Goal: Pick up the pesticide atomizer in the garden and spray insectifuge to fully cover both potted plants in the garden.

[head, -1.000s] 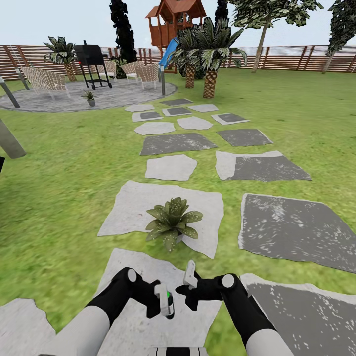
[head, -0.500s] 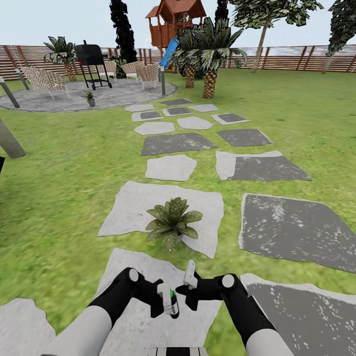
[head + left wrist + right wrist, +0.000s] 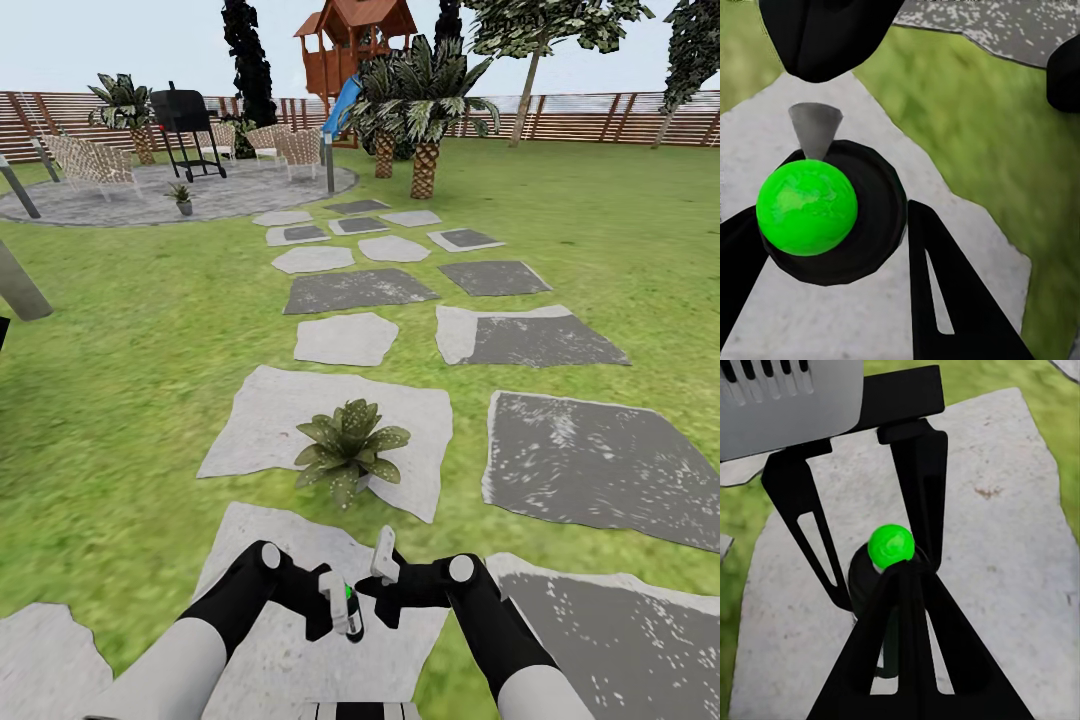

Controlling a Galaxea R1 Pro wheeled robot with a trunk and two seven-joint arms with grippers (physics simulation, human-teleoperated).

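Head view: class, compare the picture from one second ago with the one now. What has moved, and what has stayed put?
The left tool, holding the pesticide atomizer, shifted slightly toward the right tool; the bottle now sits nearer it. The potted plant on its stepping stone is unchanged.

My two grippers sit close together over the near stepping stone, the left gripper closed around the pesticide atomizer and the right gripper right beside it, so I have almost no room between them. Straight ahead, a potted plant stands at the near edge of the next stone and blocks the way forward. The grass to the left and right looks open.
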